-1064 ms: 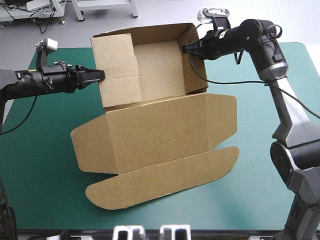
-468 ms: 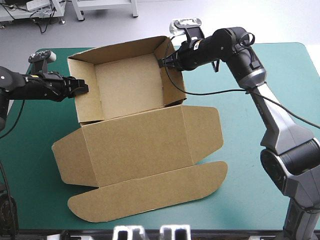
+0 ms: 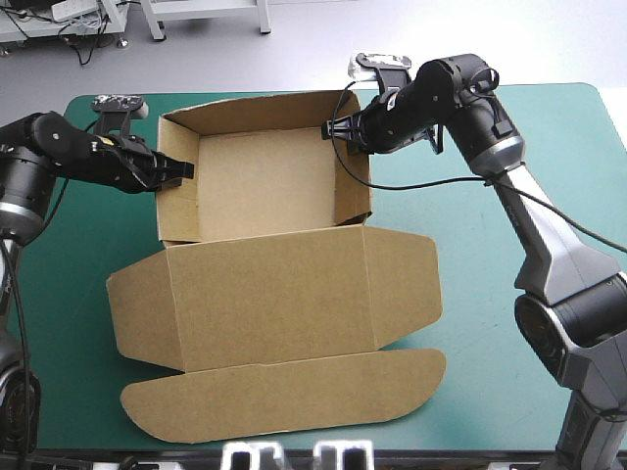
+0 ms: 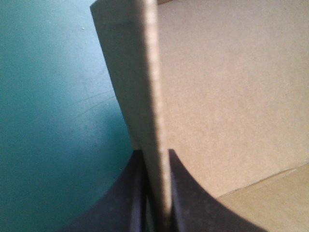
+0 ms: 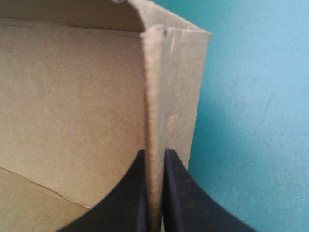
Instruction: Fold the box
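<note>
Over on the left, the left gripper [image 3: 182, 168] is pinching the top rim of the box's left wall [image 3: 176, 201] - in the left wrist view the left gripper [image 4: 154, 155] is clamped almost closed, with only the thickness of the board in it.

The box [image 3: 265, 181] is held up above the far half of the teal-green table cover [image 3: 490, 323] as an open tray with its walls standing. Its lid [image 3: 274, 294] is open toward the near edge, and the rounded flap [image 3: 284, 392] is beyond that.

On the right, the right gripper [image 3: 335, 130] is doing the same to the right wall [image 3: 355, 186], at the far corner. Close up, the right gripper [image 5: 154, 154] is squeezing the doubled edge of that wall.

I am guessing the board is light and fairly stiff but springy at its creases, so the walls will want to lean open if they are let go. A wall rim is a good place to hold. The lid is probably best taken by its free edge - pinching hard in the middle of a panel could dent it.
</note>
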